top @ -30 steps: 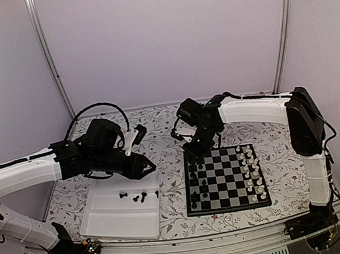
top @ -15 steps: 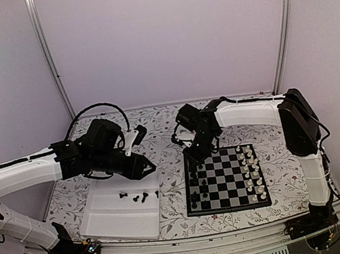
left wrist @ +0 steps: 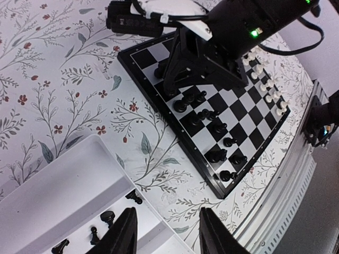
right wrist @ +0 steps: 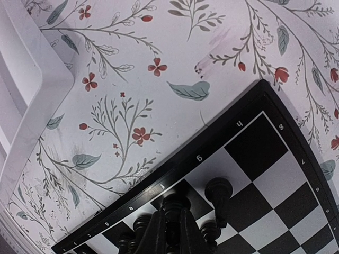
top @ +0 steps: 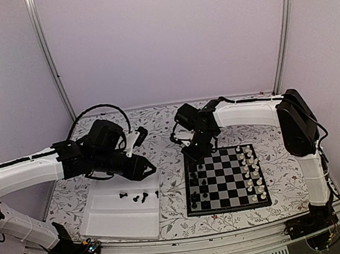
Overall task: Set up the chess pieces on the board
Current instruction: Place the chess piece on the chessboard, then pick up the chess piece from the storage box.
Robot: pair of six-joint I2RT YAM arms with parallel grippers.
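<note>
One black chess piece (right wrist: pixel 174 203) is sitting clenched in your right gripper (right wrist: pixel 170 225) near the board's (right wrist: pixel 254 143) far left corner, so you should be easing it straight down and centring it on its square before letting go, while your left gripper (left wrist: pixel 167 233) is hanging part-open and empty over the tray (left wrist: pixel 53 196).

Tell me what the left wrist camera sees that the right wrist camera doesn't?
Only the left wrist view shows the white pieces, spare black pieces lying in the tray, and the open left fingers. Only the right wrist view shows the numbers on the edge of the board and the black piece held in the shut right fingers. Both show the board, the tray, the flowery tablecloth and black pieces standing on squares.
</note>
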